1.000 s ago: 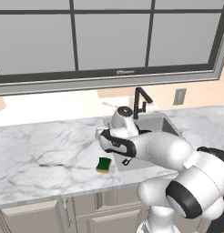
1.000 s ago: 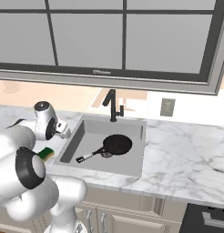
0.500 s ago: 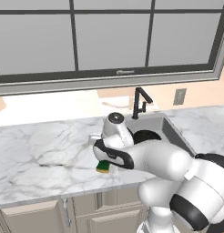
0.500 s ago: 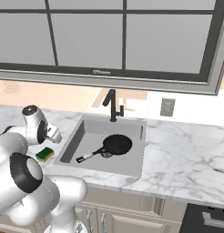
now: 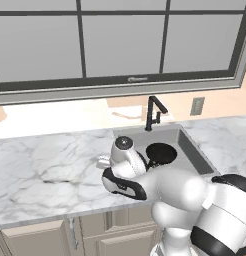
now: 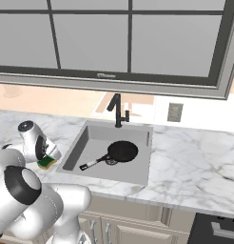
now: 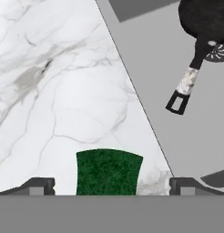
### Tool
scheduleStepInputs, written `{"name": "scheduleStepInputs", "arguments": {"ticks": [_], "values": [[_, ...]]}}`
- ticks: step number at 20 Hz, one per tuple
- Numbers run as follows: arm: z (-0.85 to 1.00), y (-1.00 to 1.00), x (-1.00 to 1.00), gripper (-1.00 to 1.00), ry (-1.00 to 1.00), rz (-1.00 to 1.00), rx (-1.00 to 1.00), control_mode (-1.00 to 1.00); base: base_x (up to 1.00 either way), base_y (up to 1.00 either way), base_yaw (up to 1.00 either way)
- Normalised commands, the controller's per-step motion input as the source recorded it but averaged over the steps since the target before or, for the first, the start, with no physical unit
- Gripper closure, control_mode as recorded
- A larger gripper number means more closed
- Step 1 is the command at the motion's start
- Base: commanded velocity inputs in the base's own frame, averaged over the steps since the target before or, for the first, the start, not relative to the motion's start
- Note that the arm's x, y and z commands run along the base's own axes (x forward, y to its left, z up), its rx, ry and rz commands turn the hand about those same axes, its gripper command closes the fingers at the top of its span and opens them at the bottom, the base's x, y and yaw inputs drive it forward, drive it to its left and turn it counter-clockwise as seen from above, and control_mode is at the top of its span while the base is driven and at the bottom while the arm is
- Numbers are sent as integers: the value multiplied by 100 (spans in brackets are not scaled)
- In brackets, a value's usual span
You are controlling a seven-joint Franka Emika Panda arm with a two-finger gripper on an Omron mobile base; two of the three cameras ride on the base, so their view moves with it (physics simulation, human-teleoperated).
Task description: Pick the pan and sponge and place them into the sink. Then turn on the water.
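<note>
Now gripper spread wide, fingertips straddling sponge. Sponge on marble counter, just left of sink rim, centred between jaws. Pan already in basin. Next: straight descent, close.

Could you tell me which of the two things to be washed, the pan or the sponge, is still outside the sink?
The sponge: it lies on the marble counter between the open gripper fingers, whereas the pan already rests inside the sink.
</note>
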Motion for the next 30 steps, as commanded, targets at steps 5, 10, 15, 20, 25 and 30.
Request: {"name": "scheduleStepInputs", "arguments": {"ticks": [5, 10, 15, 20, 25, 30], "values": [[-29, 0, -5, -100, 0, -10, 1, -100, 0, 0, 0], [-16, 0, 1, -100, 0, -9, 5, -100, 0, 0, 0], [-10, 0, 18, -100, 0, -6, 8, -100, 0, 0, 0], [-16, 0, 24, -100, 1, -4, 6, -100, 0, 0, 0], [-14, 14, 30, -100, 4, -1, 3, -100, 0, 0, 0], [-30, 24, 23, -100, 7, 0, 0, -100, 0, 0, 0]]}}
